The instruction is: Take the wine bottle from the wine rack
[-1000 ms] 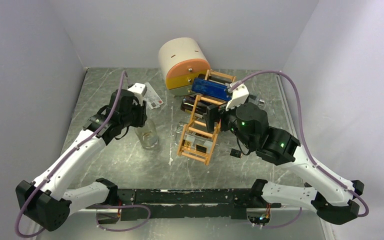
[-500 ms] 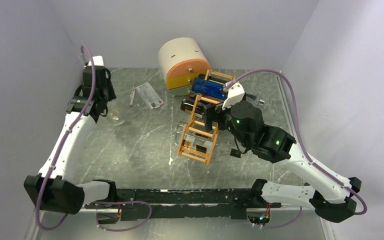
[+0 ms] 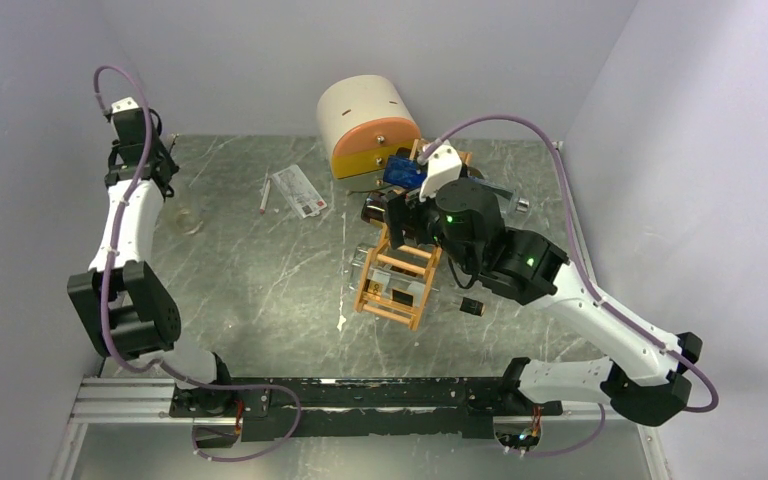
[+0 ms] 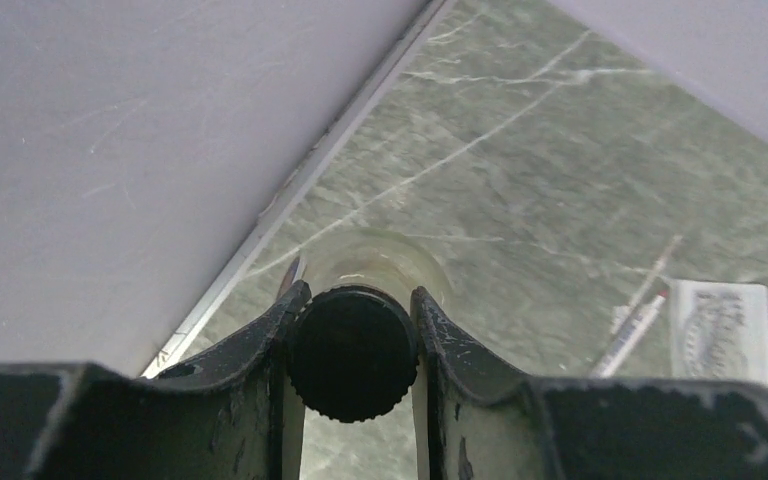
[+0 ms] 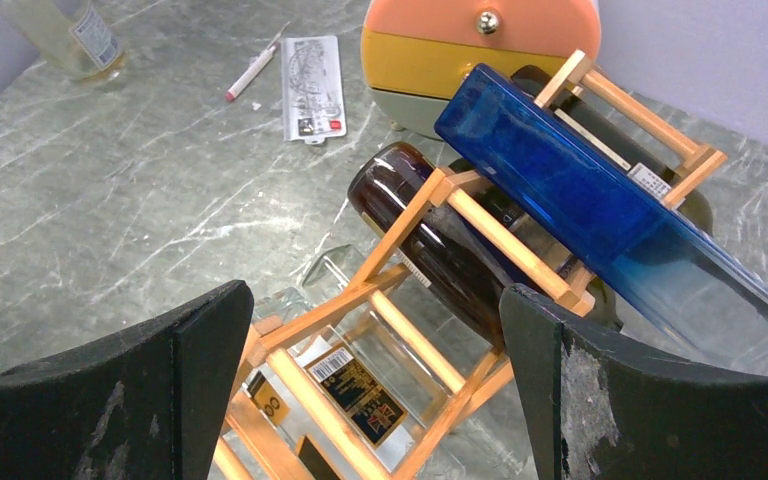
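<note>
My left end effector (image 4: 358, 298) is clenched on the black cap of the wine bottle (image 5: 60, 35), well left of the wine rack (image 3: 397, 275). From here I can't tell whether its base touches the tabletop (image 3: 260, 290). My right end effector (image 5: 370, 292) hangs released just above the rack.

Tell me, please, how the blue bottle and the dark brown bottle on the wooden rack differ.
The blue bottle is flat-sided and translucent; the brown bottle is round and nearly opaque. The blue bottle lies across the top of the rack, while the brown bottle sits one level lower, under the slats, with its base sticking out past the frame. Both lie tilted in the rack.
</note>
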`<state>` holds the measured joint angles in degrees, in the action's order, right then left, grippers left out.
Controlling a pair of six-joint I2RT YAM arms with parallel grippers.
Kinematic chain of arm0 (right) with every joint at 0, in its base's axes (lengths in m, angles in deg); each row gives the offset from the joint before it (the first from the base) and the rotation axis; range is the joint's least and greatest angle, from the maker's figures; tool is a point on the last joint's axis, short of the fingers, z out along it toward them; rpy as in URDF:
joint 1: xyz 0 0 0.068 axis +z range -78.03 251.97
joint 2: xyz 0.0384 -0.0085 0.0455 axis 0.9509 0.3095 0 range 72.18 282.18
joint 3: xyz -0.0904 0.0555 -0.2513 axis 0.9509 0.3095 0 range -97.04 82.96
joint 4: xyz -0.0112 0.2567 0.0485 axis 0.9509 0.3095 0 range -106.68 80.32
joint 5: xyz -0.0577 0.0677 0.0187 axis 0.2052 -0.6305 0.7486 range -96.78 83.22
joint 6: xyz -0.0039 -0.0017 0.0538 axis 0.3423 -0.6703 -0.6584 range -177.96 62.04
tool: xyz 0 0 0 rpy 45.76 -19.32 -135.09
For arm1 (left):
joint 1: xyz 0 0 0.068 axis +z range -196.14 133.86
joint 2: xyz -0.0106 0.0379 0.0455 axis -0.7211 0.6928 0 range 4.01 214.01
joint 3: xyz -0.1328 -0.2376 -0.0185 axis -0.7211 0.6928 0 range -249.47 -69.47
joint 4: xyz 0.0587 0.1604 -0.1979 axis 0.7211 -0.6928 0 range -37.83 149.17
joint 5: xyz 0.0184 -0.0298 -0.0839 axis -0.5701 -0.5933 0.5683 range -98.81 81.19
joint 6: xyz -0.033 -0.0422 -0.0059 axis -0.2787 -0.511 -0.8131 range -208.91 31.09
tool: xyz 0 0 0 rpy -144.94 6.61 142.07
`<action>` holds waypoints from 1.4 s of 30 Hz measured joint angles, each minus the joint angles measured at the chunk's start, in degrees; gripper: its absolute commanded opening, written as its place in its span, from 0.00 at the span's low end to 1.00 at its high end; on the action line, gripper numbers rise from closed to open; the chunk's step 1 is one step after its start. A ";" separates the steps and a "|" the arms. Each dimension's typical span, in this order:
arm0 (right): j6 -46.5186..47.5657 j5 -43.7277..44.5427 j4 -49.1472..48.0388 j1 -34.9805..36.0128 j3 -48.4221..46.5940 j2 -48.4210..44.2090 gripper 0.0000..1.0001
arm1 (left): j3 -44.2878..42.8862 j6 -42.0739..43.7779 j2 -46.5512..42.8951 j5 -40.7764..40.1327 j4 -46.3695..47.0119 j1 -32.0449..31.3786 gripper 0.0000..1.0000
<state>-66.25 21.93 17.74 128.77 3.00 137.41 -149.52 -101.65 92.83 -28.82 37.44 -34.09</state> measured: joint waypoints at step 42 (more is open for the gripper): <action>-9.53 3.89 10.71 -0.26 0.90 -5.53 1.00 | 1.84 -0.15 -24.96 35.50 15.23 6.43 0.79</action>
<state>-75.78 25.82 28.45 128.51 3.90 131.88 -147.69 -101.80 67.87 6.68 52.67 -27.66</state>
